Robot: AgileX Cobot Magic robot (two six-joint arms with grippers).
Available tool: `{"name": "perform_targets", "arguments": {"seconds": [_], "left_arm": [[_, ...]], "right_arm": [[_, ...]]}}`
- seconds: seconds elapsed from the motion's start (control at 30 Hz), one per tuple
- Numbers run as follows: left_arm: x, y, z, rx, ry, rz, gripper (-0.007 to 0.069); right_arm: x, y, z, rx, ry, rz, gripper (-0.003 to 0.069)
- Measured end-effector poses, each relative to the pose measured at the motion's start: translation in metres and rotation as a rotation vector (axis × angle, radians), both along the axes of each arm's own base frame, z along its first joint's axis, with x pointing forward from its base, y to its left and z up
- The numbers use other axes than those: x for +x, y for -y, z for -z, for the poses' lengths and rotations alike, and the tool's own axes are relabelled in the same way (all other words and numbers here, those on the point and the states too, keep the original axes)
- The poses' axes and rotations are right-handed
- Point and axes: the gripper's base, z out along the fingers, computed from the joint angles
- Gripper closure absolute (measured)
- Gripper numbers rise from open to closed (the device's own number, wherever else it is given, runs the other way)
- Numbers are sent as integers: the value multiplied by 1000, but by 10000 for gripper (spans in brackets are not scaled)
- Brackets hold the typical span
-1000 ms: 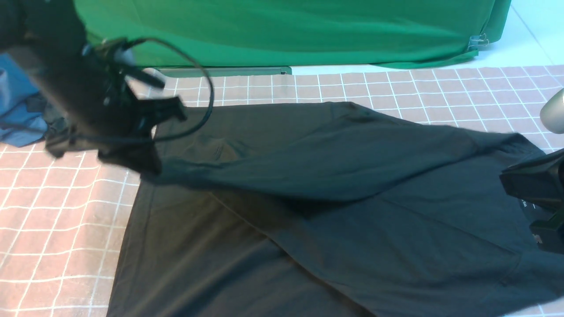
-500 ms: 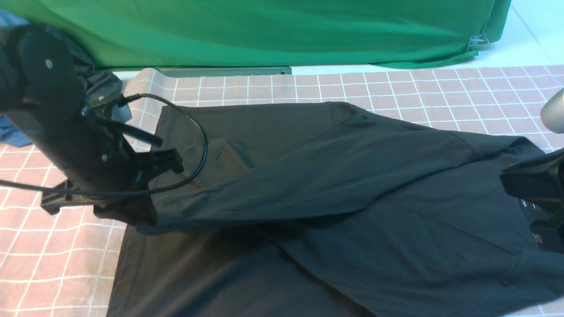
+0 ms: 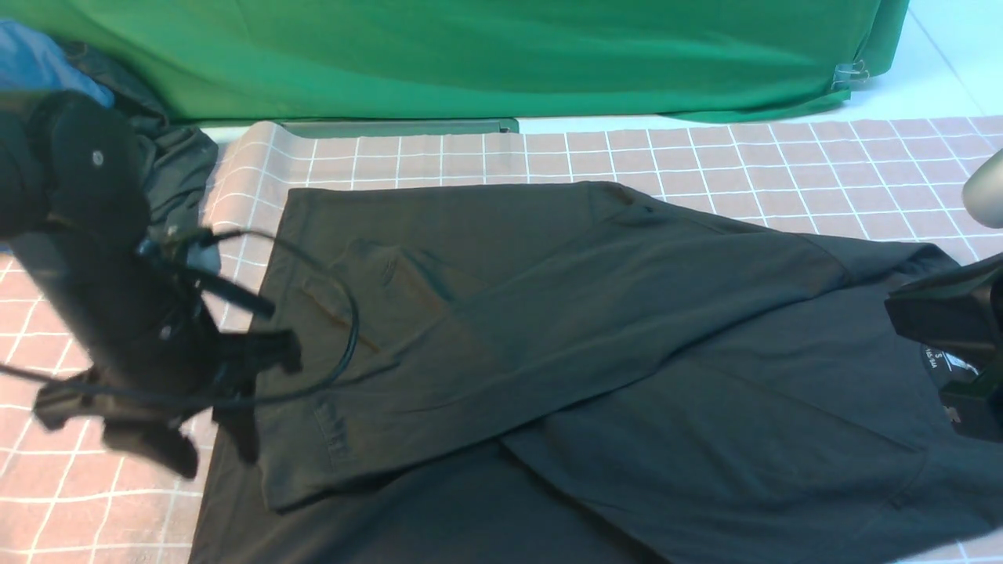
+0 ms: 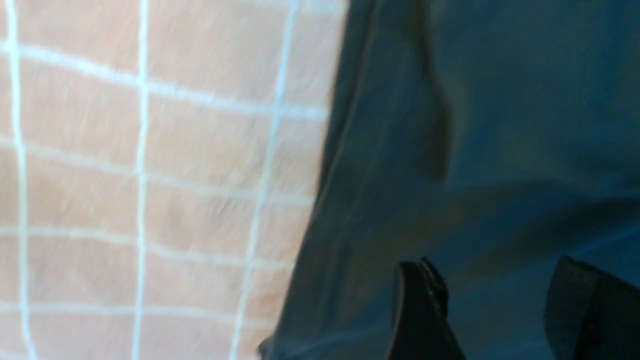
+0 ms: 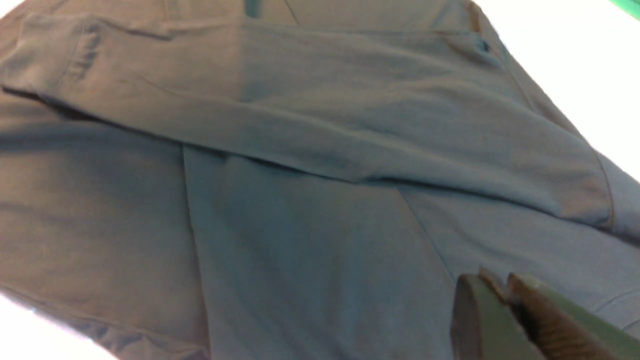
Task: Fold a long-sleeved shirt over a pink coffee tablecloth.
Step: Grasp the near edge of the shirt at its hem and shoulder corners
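Where the front view looks out between my arms, the long-sleeved shirt [image 3: 627, 352] lies spread on the pink coffee tablecloth [image 3: 94, 486], filling the middle and right of the scene. One sleeve [image 3: 486, 337] is folded diagonally across the body, its cuff at the near left. My left end effector [image 3: 211, 450] hangs just left of that cuff, at the shirt's left edge, jaws apart and gripping nothing. My right end effector [image 3: 960, 368] sits at the right edge, by the neck label, partly cut off. A green cloth [image 3: 470, 55] runs along the far side; a dark grey garment [image 3: 176, 164] and a blue garment [image 3: 31, 63] lie at the far left.

In the left wrist view, my left end effector [image 4: 500, 320] shows two fingers [image 4: 420, 310] set wide over shirt cloth.

In the right wrist view, my right end effector [image 5: 502, 300] is narrow, fingers nearly touching, above the shirt's body; I cannot tell whether they pinch cloth.
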Motion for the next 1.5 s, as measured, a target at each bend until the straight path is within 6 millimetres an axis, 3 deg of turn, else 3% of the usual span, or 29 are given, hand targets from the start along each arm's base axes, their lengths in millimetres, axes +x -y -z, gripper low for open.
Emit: {"name": "perform_targets", "arguments": {"seconds": [0.07, 0.23, 0.43, 0.67, 0.9, 1.03, 1.13, 1.27, 1.4, 1.5], "left_arm": [[-6, -1, 3, 5, -18, -2, 265], [-45, -7, 27, 20, -90, -24, 265], [-67, -13, 45, 44, -72, -36, 263], [-80, -25, 62, 161, -61, -56, 181], [-80, -16, 71, 44, -17, -40, 162], [-80, -12, 77, 4, -39, -27, 240], [-79, -10, 78, -8, -49, -34, 403], [-79, -10, 76, -7, -56, -24, 566], [-80, -13, 63, 17, -57, 4, 581], [-81, -16, 41, 41, 22, -6, 581]], "right_arm": [[0, 0, 0, 1, 2, 0, 556], [1, 0, -1, 7, 13, 0, 557], [3, -2, -5, 30, 56, -1, 557], [5, -3, -7, 47, 85, -2, 552], [5, -3, -7, 46, 87, -2, 550], [5, -3, -7, 45, 86, -2, 550], [5, -3, -7, 45, 86, -2, 549], [4, -2, -6, 40, 76, -1, 547], [7, 0, 3, -2, -11, 30, 563], [16, 10, 26, -98, -214, 115, 597]]}}
